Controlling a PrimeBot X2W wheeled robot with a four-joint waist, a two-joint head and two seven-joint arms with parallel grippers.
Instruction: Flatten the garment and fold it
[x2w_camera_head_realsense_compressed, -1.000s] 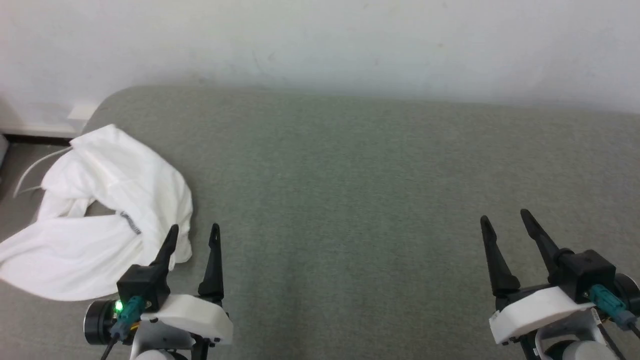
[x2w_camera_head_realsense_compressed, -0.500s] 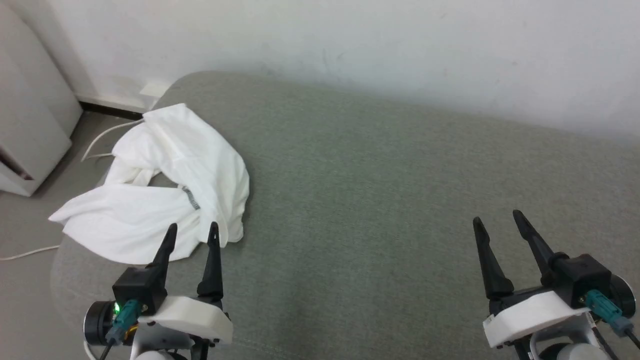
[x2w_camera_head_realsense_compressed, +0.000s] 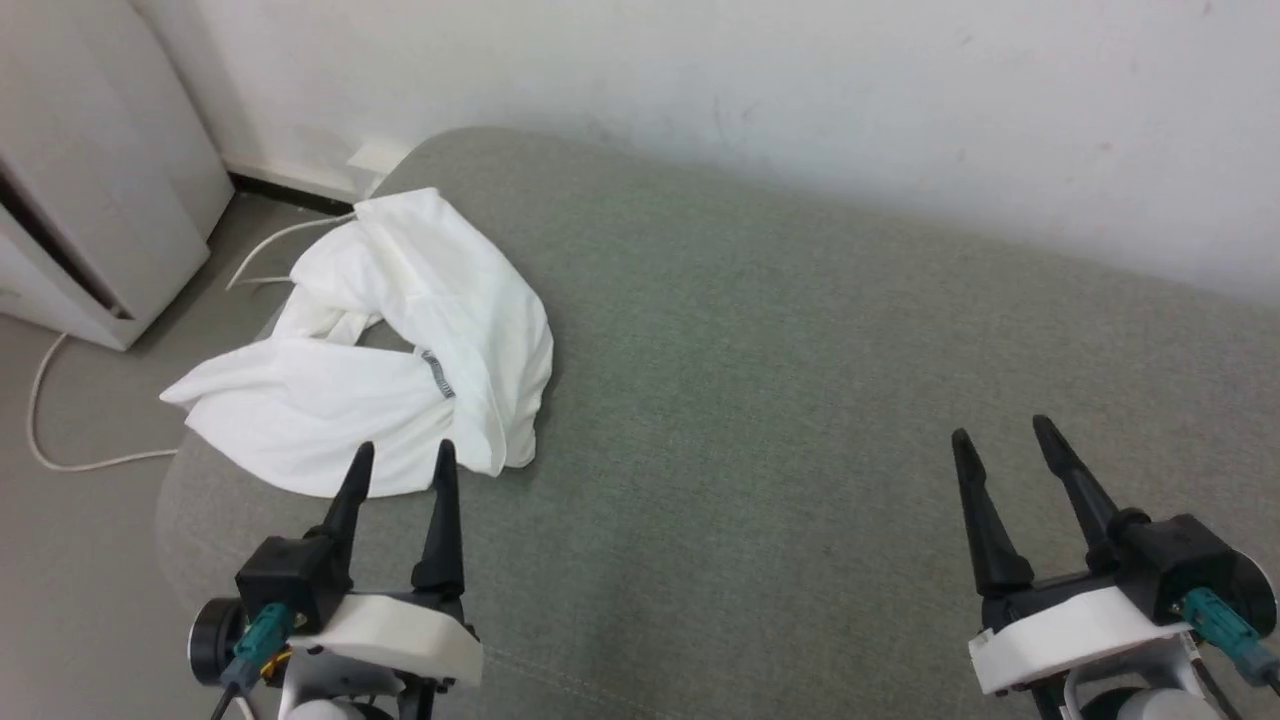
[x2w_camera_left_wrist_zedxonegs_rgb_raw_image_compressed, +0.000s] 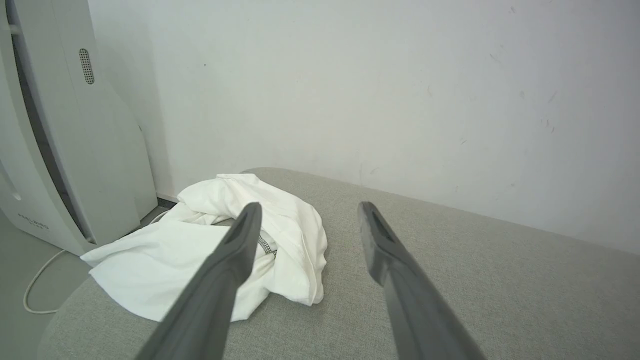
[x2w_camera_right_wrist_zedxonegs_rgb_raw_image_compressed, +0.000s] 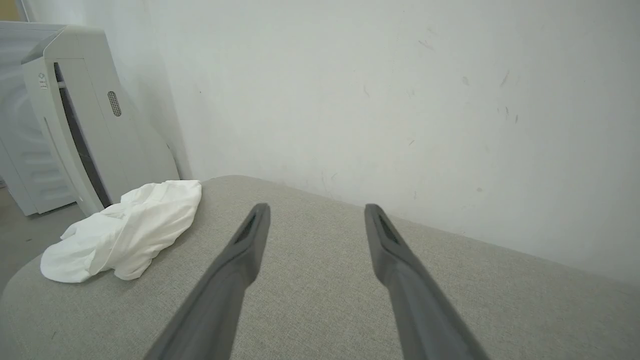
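**Crumpled top lay at the cushion's left end, both grippers empty**

A pale wall ran behind a wide grey-green cushion, most of whose surface was bare, which should leave room to spread cloth out. A white appliance stood on the floor past the cushion's left end.

The garment lay bunched near the far left corner. It was doubled over itself in a loose curve, and one flap reached the left edge. Nothing had been flattened, so the task looked to be at its very start.

The left gripper hovered near the front edge, just short of the heap. Its fingers were spread and pointed at the nearest fold, probably lined up for a first grab. The right gripper, likewise spread and holding nothing, hung well apart over the cushion's right side, seemingly waiting for a second corner.

A thin cable trailed on the floor. A short strip of dark zigzag stitching showed on one fold.
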